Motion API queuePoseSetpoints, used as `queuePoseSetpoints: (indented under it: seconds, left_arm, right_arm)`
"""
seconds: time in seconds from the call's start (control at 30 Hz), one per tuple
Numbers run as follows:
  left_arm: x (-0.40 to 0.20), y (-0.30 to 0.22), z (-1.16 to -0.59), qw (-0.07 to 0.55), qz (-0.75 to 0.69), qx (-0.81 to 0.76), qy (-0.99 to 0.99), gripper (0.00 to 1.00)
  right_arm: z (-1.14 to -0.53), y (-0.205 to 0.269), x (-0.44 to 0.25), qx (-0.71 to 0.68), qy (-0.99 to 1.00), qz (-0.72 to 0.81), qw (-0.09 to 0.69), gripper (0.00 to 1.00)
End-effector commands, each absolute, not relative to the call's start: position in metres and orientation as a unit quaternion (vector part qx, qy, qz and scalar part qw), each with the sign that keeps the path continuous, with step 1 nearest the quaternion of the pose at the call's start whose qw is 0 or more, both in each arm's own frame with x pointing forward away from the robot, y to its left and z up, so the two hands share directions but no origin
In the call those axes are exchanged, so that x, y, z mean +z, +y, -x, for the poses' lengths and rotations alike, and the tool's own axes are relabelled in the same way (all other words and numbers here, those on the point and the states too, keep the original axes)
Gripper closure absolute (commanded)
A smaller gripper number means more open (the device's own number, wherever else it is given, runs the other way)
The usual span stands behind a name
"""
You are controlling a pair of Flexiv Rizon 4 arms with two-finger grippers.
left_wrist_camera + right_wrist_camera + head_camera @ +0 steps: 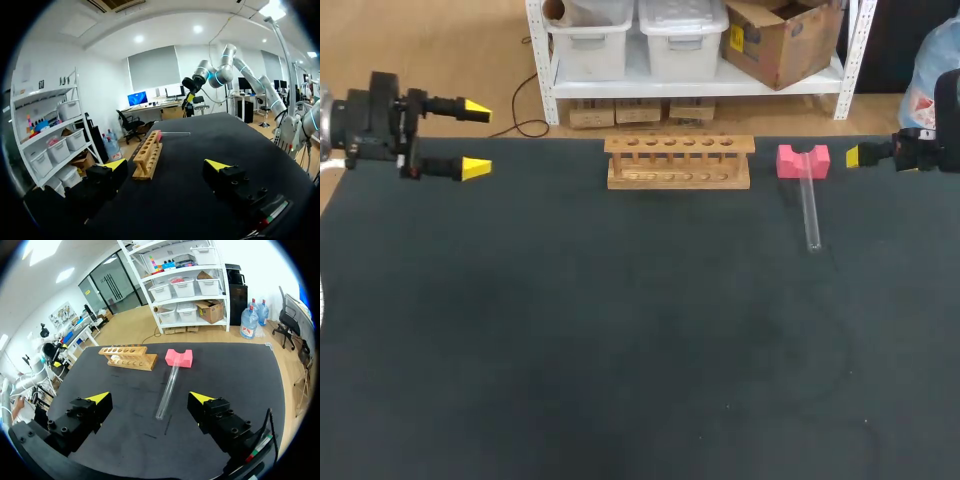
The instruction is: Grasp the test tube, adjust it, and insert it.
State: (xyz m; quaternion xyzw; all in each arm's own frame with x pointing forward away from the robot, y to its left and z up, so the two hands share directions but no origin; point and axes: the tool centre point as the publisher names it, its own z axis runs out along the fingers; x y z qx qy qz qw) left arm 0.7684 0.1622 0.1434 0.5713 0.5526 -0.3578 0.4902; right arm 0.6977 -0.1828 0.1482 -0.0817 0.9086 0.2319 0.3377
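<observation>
A pink block (803, 161) (notched) sits on the black table (570, 330).

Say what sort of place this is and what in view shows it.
Probably a robotics lab bench: a dark table holds a wooden tube rack and a clear test tube with one end on a pink block, and the left end effector and right end effector stand open at its sides.

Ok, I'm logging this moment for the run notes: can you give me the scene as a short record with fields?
test tube: lying on the table, one end resting in the pink block
rack: wooden, upright, left of the block, no tube in it
left gripper: open, holding nothing, at the table's far left
right gripper: open, holding nothing, apart from the tube
</observation>
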Motion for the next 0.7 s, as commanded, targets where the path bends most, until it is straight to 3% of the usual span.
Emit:
queuePoseSetpoints:
  seconds: [0.03,0.7]
  left_arm:
    - [0.1334,0.1488,-0.7875,0.455,-0.593,-0.407,0.525,0.0]
    - [0.1252,0.1414,-0.7887,0.448,-0.573,-0.388,0.566,0.0]
  right_arm:
    - [-0.697,-0.1829,0.1486,0.231,0.909,0.082,0.338,0.0]
    - [-0.697,-0.1829,0.1486,0.231,0.909,0.082,0.338,0.0]
